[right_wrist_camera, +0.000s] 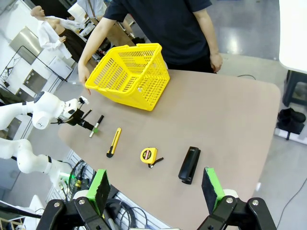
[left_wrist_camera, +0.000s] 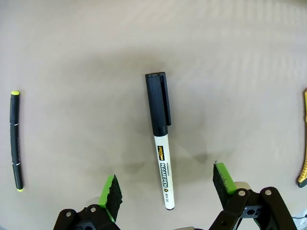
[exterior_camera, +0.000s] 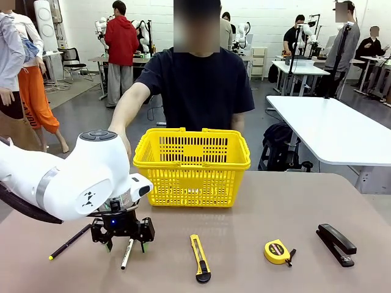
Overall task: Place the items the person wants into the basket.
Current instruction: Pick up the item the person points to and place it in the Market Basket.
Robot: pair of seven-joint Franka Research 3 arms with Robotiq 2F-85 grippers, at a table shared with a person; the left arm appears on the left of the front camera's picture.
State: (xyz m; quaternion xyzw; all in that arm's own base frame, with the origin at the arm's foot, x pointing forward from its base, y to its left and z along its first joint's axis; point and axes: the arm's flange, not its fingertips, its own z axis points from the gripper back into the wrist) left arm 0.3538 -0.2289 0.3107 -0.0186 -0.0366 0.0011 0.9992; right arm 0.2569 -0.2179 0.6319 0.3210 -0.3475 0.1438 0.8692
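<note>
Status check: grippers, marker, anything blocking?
Left gripper open, straddling the marker, not touching it. Right gripper open, high over the table. Marker lies flat; pen well aside, nothing blocking.

Utility knife (left_wrist_camera: pixel 303 172) is chopped off by the left wrist view's right edge, and up front the left arm (exterior_camera: pixel 73 177) covers the far end of the black pen (exterior_camera: pixel 67 244).
</note>
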